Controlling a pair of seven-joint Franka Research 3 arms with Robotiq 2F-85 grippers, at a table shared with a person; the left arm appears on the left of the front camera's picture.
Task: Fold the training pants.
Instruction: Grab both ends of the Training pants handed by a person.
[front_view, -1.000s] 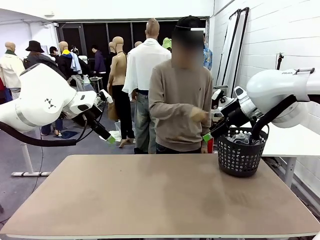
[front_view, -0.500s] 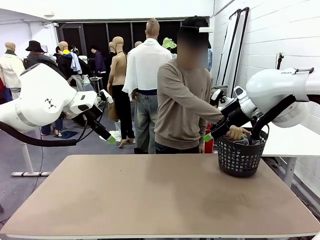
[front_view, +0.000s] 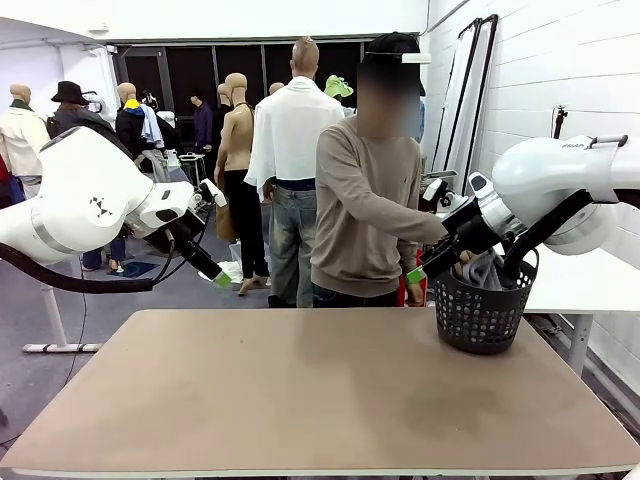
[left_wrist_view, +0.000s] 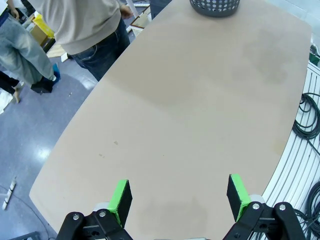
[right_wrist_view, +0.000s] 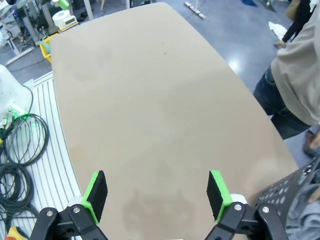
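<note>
**Pants not yet on the bench; both sets of jaws hang open**

I judge the fold has not begun. The training pants (front_view: 484, 270) are bunched inside the basket (front_view: 478, 322), which stands just beyond my right jaws and well apart from my left jaws. The person's hand (front_view: 463, 262) is down in the basket on the cloth, apparently to lift it out. In the right wrist view a grey fold (right_wrist_view: 306, 212) shows just outside the right jaws, past the basket's wall.

Both left jaws and right jaws are spread wide with nothing between them. Their green pads (left_wrist_view: 120, 200) frame only bare bench (front_view: 300, 400).

As I read it, the next move is the person's: lay the pants flat beneath the jaws. After that I would need each set of jaws to come down on an edge, waistband or cuff, and pinch a thin layer off a hard surface.

The pants look like soft, limp, light grey jersey, likely to sag and slip. The basket is stiff black plastic, round, with a perforated wall. The bench is smooth, matte tan, with rounded corners.
</note>
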